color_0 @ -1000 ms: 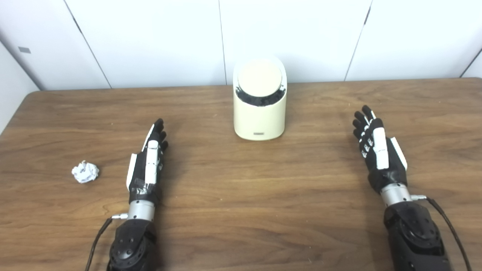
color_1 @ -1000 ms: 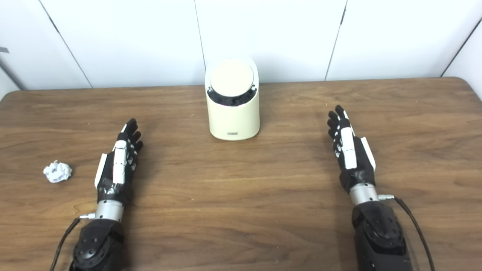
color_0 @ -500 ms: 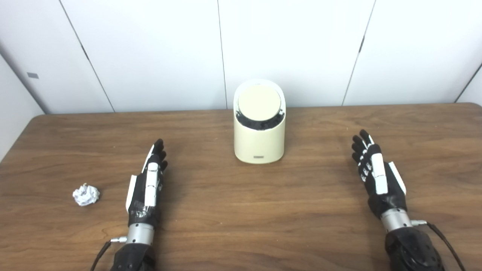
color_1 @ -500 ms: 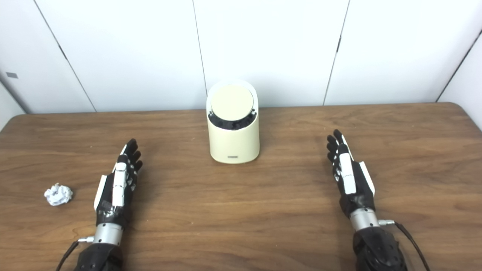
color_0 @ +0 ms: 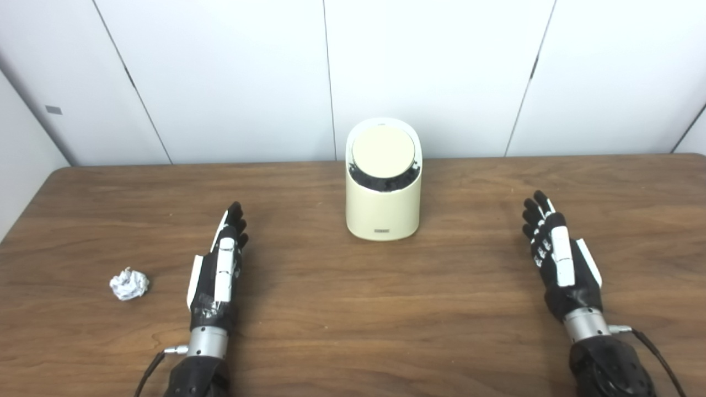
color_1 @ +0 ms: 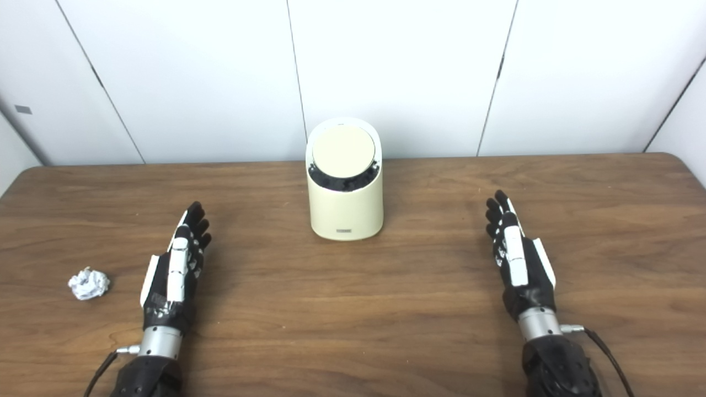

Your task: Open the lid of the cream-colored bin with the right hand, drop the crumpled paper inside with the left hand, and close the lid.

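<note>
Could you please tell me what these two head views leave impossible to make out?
- Inside of the bin: hidden in both views by its lid, which covers the opening.
- Small label low on the bin's front: too small to read.
- Palm sides of the left hand and right hand: turned away from the cameras.
- Both forearms: cut off by the bottom edge.

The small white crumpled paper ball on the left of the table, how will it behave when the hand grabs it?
The small white crumpled paper ball looks loosely wadded, so it is probably very light and will squash under the fingers. Its lumpy, creased surface suggests it will skid on the wooden table rather than roll far.
</note>
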### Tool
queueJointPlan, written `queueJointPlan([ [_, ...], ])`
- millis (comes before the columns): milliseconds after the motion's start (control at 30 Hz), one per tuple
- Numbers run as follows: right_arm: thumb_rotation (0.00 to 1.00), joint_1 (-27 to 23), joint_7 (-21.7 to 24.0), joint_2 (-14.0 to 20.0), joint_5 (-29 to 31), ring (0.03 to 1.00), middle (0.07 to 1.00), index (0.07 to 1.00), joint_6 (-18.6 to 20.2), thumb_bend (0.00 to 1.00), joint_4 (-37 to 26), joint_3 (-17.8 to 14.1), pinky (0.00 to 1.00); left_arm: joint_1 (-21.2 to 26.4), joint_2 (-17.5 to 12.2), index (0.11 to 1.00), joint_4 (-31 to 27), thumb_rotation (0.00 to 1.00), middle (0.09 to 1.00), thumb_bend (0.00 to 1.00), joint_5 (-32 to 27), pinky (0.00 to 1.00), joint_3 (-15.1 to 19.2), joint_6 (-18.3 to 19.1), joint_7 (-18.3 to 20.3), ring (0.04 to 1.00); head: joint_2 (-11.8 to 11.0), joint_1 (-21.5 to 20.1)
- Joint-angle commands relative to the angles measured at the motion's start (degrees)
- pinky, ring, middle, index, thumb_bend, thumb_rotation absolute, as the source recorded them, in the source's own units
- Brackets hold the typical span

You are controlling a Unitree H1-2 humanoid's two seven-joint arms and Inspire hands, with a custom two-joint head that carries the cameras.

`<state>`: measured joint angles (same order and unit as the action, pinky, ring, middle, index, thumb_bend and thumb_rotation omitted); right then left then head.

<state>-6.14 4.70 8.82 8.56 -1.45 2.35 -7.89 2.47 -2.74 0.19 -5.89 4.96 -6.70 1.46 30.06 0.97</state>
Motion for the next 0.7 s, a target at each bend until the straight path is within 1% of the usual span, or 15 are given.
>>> queueJointPlan([
  [0, 1.00, -2.02, 0.81, 1.45, 0.73, 0.977, 0.968, 0.985, -2.17, 0.57, -0.32, -0.59, 1.00, -0.77, 0.43, 0.991, 1.02, 0.99, 1.000, 0.37, 0.39, 1.00, -0.41, -1.81, 0.02, 1.000, 0.05, 0.17],
  [100, 1.00, -3.96, 1.44, 3.04, -0.04, 0.991, 0.985, 0.998, -2.90, 0.59, 1.03, -0.43, 1.00, -0.71, 0.78, 0.983, 1.11, 0.96, 1.000, 0.38, 0.27, 1.00, -0.43, -2.00, -0.08, 1.000, -0.04, 0.59],
  [133, 0.99, -4.69, 1.50, 3.57, -0.36, 0.989, 0.983, 0.996, -2.56, 0.60, 0.97, -0.35, 1.00, -0.66, 0.96, 0.982, 1.25, 0.95, 1.000, 0.38, 0.25, 1.00, -0.41, -2.27, -0.15, 1.000, -0.12, 0.83],
  [167, 0.95, -5.15, 1.51, 3.92, -0.56, 0.989, 0.983, 0.992, -2.23, 0.60, 0.83, -0.28, 1.00, -0.61, 1.09, 0.977, 1.36, 0.93, 1.000, 0.37, 0.23, 1.00, -0.38, -2.47, -0.21, 1.000, -0.12, 0.83],
  [233, 0.92, -5.97, 1.68, 4.59, -0.39, 0.991, 0.984, 0.988, -0.84, 0.60, -0.10, -0.16, 1.00, -0.63, 1.30, 0.975, 1.42, 0.92, 1.000, 0.37, 0.35, 1.00, -0.45, -2.62, -0.31, 1.000, -0.25, 0.82],
  [267, 0.88, -6.36, 1.65, 4.87, -0.35, 0.992, 0.984, 0.979, -0.05, 0.58, -0.64, -0.11, 1.00, -0.65, 1.37, 0.975, 1.43, 0.91, 1.000, 0.38, 0.47, 1.00, -0.51, -2.66, -0.34, 1.000, -0.29, 0.84],
  [333, 0.84, -7.39, 1.43, 5.48, -0.62, 0.989, 0.976, 0.965, 1.89, 0.57, -1.66, 0.00, 1.00, -0.71, 1.71, 0.971, 1.47, 0.90, 0.998, 0.38, 0.72, 1.00, -0.52, -2.79, -0.65, 1.000, -0.45, 0.88],
  [367, 0.82, -7.99, 1.36, 5.83, -1.02, 0.987, 0.972, 0.961, 2.49, 0.57, -1.82, 0.12, 1.00, -0.72, 1.77, 0.967, 1.51, 0.90, 0.995, 0.38, 0.89, 1.00, -0.54, -2.90, -0.75, 1.000, -0.45, 0.88],
  [433, 0.79, -9.21, 1.67, 6.49, -1.48, 0.981, 0.970, 0.961, 3.32, 0.60, -1.69, 0.41, 1.00, -0.67, 1.92, 0.965, 1.77, 0.91, 0.994, 0.38, 1.17, 1.00, -0.55, -3.08, -0.89, 1.000, -0.94, 0.84],
  [500, 0.74, -10.28, 1.72, 7.38, -3.29, 0.974, 0.966, 0.960, 4.21, 0.63, -1.99, 1.34, 1.00, -0.61, 2.10, 0.962, 2.05, 0.88, 0.992, 0.38, 1.36, 1.00, -0.57, -3.08, -1.00, 1.000, -1.29, 0.81],
  [567, 0.68, -11.16, 1.98, 7.73, -3.70, 0.970, 0.968, 0.964, 4.97, 0.64, -2.14, 1.80, 1.00, -0.55, 2.12, 0.967, 2.41, 0.86, 0.994, 0.39, 1.47, 1.00, -0.72, -3.11, -0.87, 1.000, -1.51, 0.82],
  [633, 0.56, -12.24, 2.03, 7.53, -3.42, 0.970, 0.965, 0.964, 6.52, 0.65, -2.36, 1.85, 0.99, -0.61, 2.14, 0.976, 2.67, 0.85, 0.999, 0.37, 1.61, 1.00, -0.92, -3.30, -0.73, 1.000, -1.78, 0.81],
  [667, 0.53, -12.69, 1.98, 7.50, -3.67, 0.972, 0.963, 0.963, 6.97, 0.65, -2.38, 1.96, 0.99, -0.59, 2.18, 0.976, 2.86, 0.85, 1.000, 0.37, 1.66, 1.00, -0.95, -3.44, -0.75, 1.000, -1.85, 0.87],
])
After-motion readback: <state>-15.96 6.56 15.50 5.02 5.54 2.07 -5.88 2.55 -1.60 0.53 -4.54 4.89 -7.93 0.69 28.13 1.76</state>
